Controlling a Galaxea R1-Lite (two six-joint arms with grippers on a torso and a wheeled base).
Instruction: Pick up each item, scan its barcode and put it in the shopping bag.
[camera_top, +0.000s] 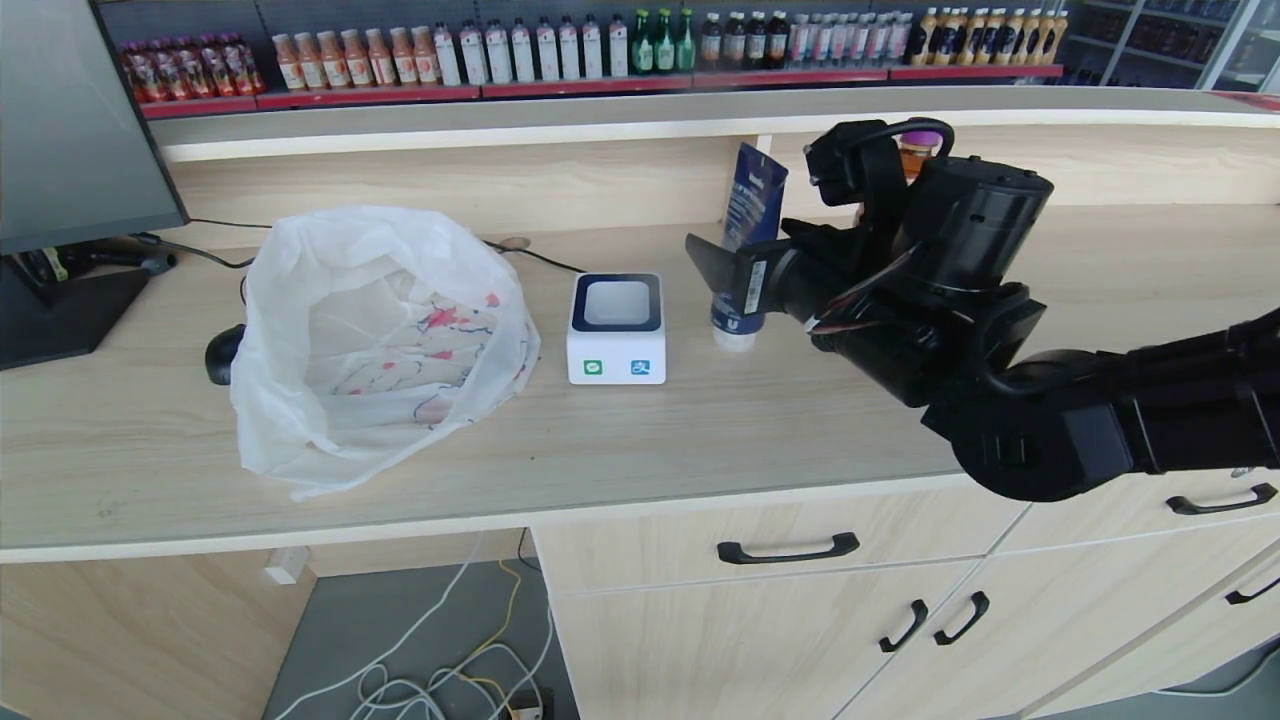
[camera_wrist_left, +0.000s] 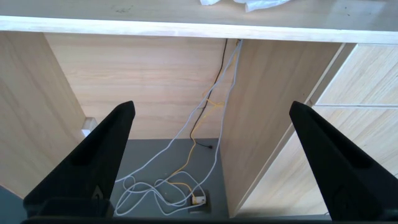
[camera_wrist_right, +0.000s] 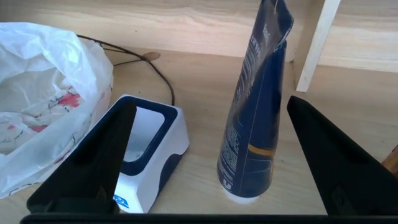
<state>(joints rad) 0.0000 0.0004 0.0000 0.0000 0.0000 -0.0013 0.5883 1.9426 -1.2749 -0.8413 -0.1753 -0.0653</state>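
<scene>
Wide open and empty, the right claw (camera_wrist_right: 208, 109) faces the upright dark-blue plastic tube (camera_wrist_right: 252, 124) standing just beyond, straight ahead

1. On the counter (camera_top: 800, 430), the bag (camera_top: 380, 340) lies left, the scanner (camera_top: 616, 328) stands in the middle and the tube (camera_top: 748, 240) stands upright to the right.
2. The scanner is just beside the bag; the tube is near the scanner, slightly behind it.
3. A mouse (camera_top: 222, 352) sits at the bag's left side; a monitor (camera_top: 80, 110) stands farther left and behind.
4. The right gripper (camera_wrist_right: 209, 106) is at the tube from the right, fingers spread, the tube between them.
5. A shelf of bottles (camera_top: 600, 50) runs behind the counter.
6. Drawers (camera_top: 790, 548) sit under the counter's right part; cables (camera_top: 450, 670) lie on the floor in the gap to their left.
7. The left gripper (camera_wrist_left: 211, 106), fingers apart, is about at counter level before that gap.
</scene>
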